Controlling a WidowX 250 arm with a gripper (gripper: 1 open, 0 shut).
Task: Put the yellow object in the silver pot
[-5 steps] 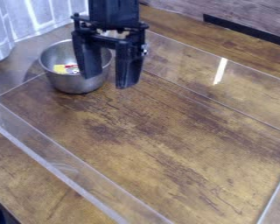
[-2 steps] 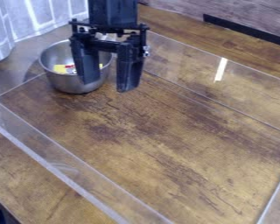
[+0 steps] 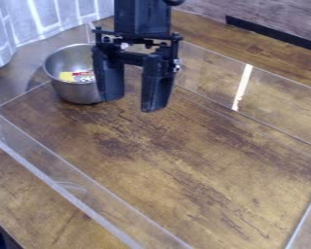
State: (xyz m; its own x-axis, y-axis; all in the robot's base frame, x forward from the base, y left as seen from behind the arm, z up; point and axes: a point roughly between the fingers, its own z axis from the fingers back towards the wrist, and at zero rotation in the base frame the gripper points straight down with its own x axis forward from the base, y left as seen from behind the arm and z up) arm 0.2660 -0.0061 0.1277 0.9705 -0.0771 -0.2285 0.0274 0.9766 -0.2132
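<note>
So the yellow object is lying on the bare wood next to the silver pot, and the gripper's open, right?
Not quite: the camera view shows the yellow object inside the silver pot, not on the wood. The gripper is indeed open.

The object [image 3: 78,76] lies in the pot [image 3: 75,89], which stands on the table [image 3: 185,165], left of the gripper [image 3: 136,83] in view.

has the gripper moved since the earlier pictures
Yes. The gripper has shifted sideways, rightward in the view and slightly lower, so it now covers less of the silver pot.
</note>
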